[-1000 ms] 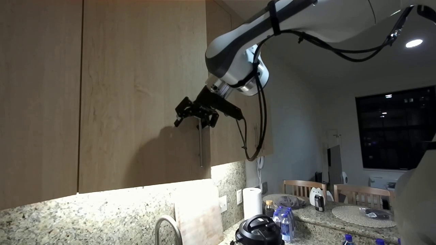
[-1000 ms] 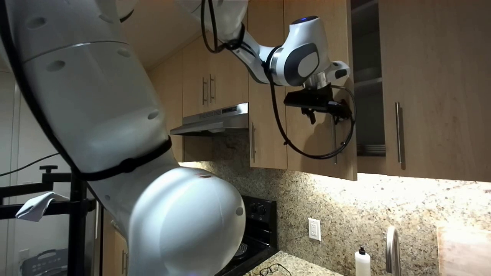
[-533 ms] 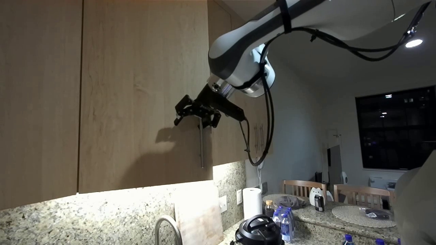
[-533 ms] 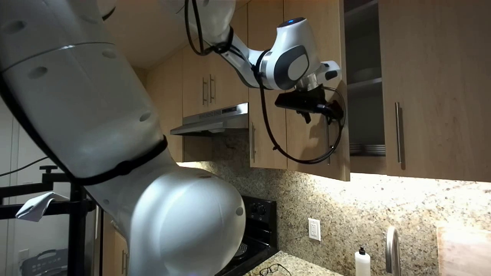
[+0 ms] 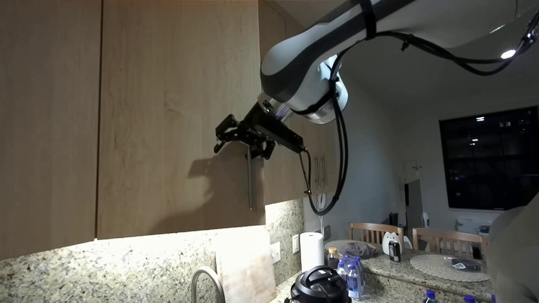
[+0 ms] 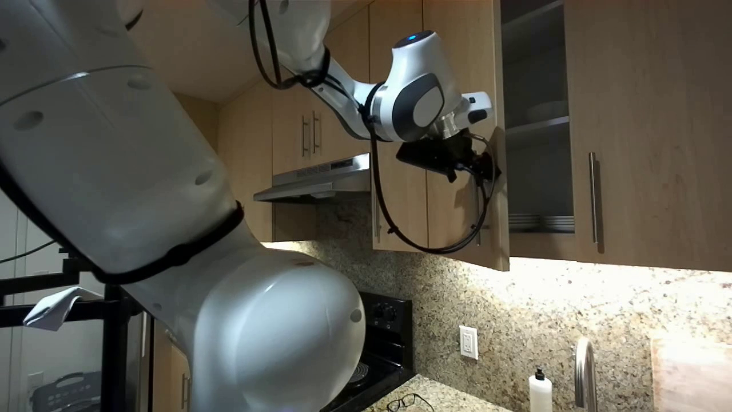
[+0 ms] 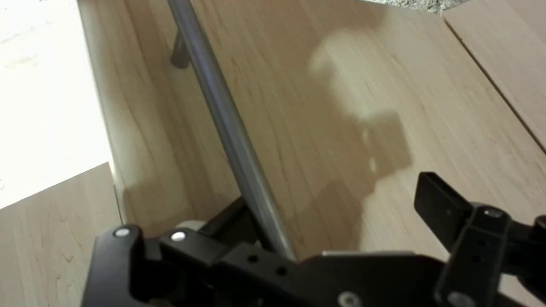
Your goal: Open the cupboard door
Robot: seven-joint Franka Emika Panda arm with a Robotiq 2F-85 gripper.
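Note:
The cupboard door point(image 5: 177, 105) is light oak and stands part way open. In an exterior view the door point(image 6: 449, 214) is swung out and cabinet shelves show beside its free edge. Its slim silver bar handle point(image 5: 249, 181) also shows in the wrist view point(image 7: 226, 115). My black gripper point(image 5: 233, 151) is at the handle's upper part with its fingers spread. In the wrist view the gripper point(image 7: 339, 202) has one finger behind the bar, between it and the door. The other finger is well off to the right, apart from the bar. The handle's top end is hidden by the gripper.
Plates point(image 6: 540, 222) and a bowl point(image 6: 546, 110) stand on the cabinet shelves. A neighbouring door with a bar handle point(image 6: 595, 197) is right of the opening. A range hood point(image 6: 320, 177) is at the left. Below are a faucet point(image 6: 583, 372) and a black pot point(image 5: 321, 286).
The door has swung further out and the gap into the cabinet is wider. The arm and gripper have moved with the handle, away from the cabinet. The fingers stay spread.

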